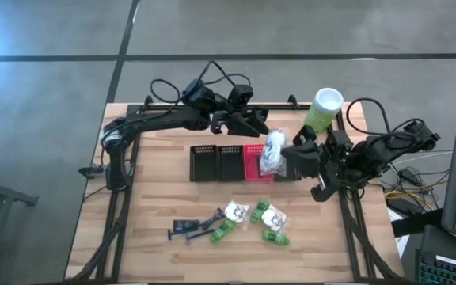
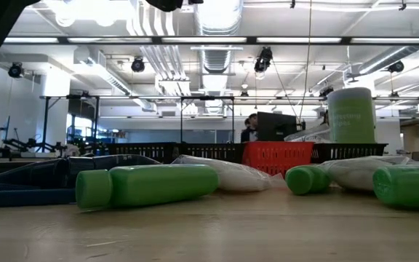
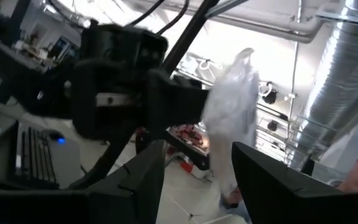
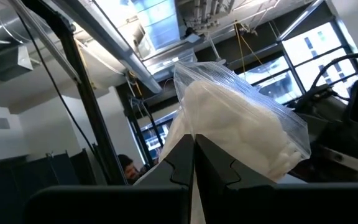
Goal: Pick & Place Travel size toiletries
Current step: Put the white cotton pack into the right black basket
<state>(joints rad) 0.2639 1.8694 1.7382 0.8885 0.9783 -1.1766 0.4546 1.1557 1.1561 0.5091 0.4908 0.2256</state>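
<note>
A white crinkly packet [image 1: 273,150] hangs in the air over the red basket [image 1: 254,168], with my right gripper [image 1: 285,158] shut on it from the right. In the right wrist view the packet [image 4: 235,118] rises past the shut fingers. My left gripper [image 1: 258,129] stands open just at the packet's left side. In the left wrist view the packet [image 3: 235,106] shows between its spread fingers, and I see no touch. Green bottles [image 1: 222,230], more white packets [image 1: 274,219] and dark blue razors [image 1: 187,228] lie on the near half of the table. My right gripper pinches an edge of the packet's clear plastic [image 4: 194,138] between its two shut fingers. The fingers come at it roughly level from the table's right. The packet is lifted clear of the table and baskets and sticks out beyond the fingertips.
Two black baskets [image 1: 217,163] stand left of the red one in a row at mid-table. A pale-green canister [image 1: 323,109] with a white lid stands at the far right. In the low view, green bottles [image 2: 148,185] and packets [image 2: 224,173] lie in front of the baskets.
</note>
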